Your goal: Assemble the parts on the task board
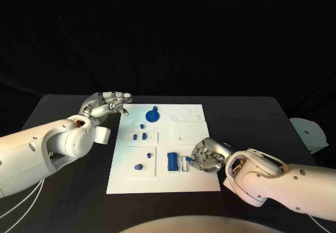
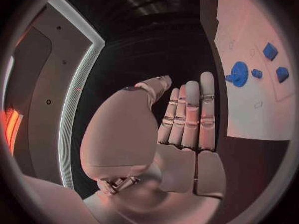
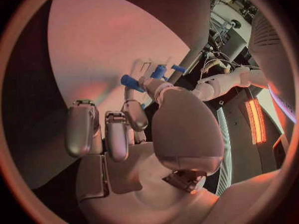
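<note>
Head view, board: the task board (image 1: pixel 190 182) lies mid-table (image 1: pixel 266 116), its parts spread over it: a blue gear-like piece (image 1: pixel 153 116) near the far edge, two small blue blocks (image 1: pixel 139 136) below it, a blue knob (image 1: pixel 139 167) in the near panel and an upright blue block (image 1: pixel 172 161) to the right of it
Head view, my right hand (image 1: pixel 206 156): low over the board's near right part, fingers curled toward the upright block and a small white-and-blue piece (image 1: pixel 186 162) just beside it; whether I touch either I cannot tell
Head view, my left hand (image 1: pixel 106 104): off the board's far left corner, fingers together and straight, holding nothing
Left wrist view: my left hand (image 2: pixel 187 117) flat and released, with the gear-like piece (image 2: pixel 238 74) and small blocks (image 2: pixel 270 51) well apart from it
Right wrist view: my right fingers (image 3: pixel 118 132) half curled, and a blue peg (image 3: pixel 132 81) sits at my thumb tip, seemingly pinched, though the contact is partly hidden
Risk, grip: such a shallow pinch could let the peg twist or drop as I move
Risk, crowding: curled fingers so near the upright block could knock it over
Risk, seating: my own hand hides the socket, so I may press in tilted and jam
</note>
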